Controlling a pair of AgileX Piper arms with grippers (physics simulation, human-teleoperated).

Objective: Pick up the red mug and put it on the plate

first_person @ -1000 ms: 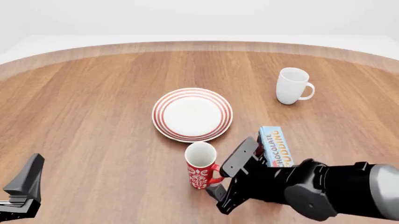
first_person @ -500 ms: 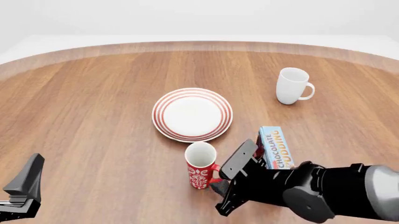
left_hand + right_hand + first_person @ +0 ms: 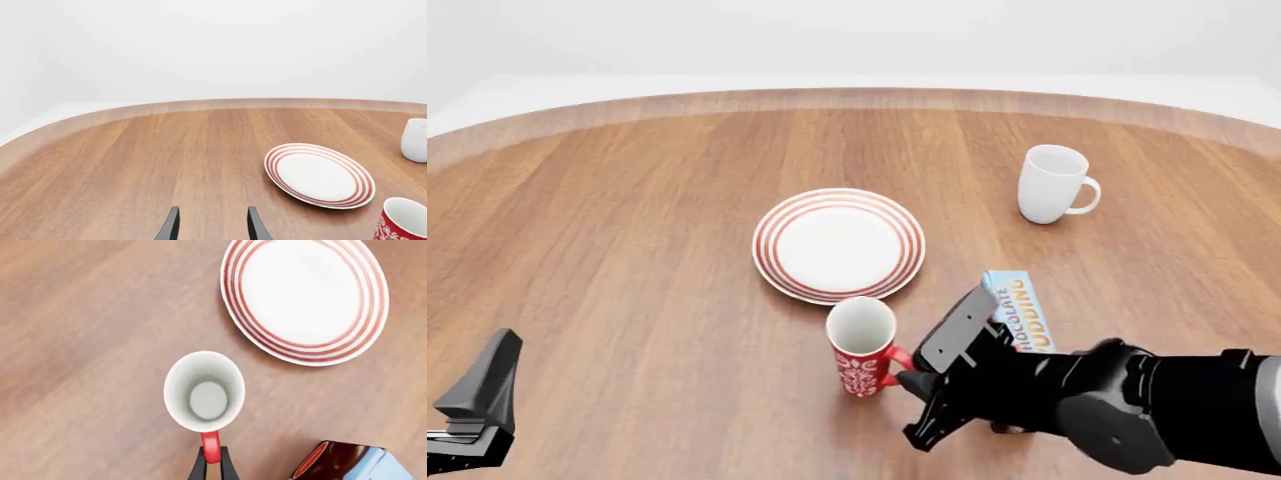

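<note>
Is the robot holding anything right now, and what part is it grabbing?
Yes. The right gripper is pinching the red mug by its red loop handle. The left gripper is open and holds nothing.

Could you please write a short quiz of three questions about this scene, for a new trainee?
1. True or false: the red mug is already standing on the plate.
2. By which part does the right tool hold the red mug?
A. the rim
B. the handle
C. the base
3. Fill the gap: the box lying on the table to the right of the red mug reads "chocolate ____".

Key
1. False. The mug is on the near side of the plate, not on it.
2. B. The right wrist view shows the thin fingers closed on the red loop handle.
3. Pudding, on the pudding box. The white mug stands farther away, to the right.
</note>
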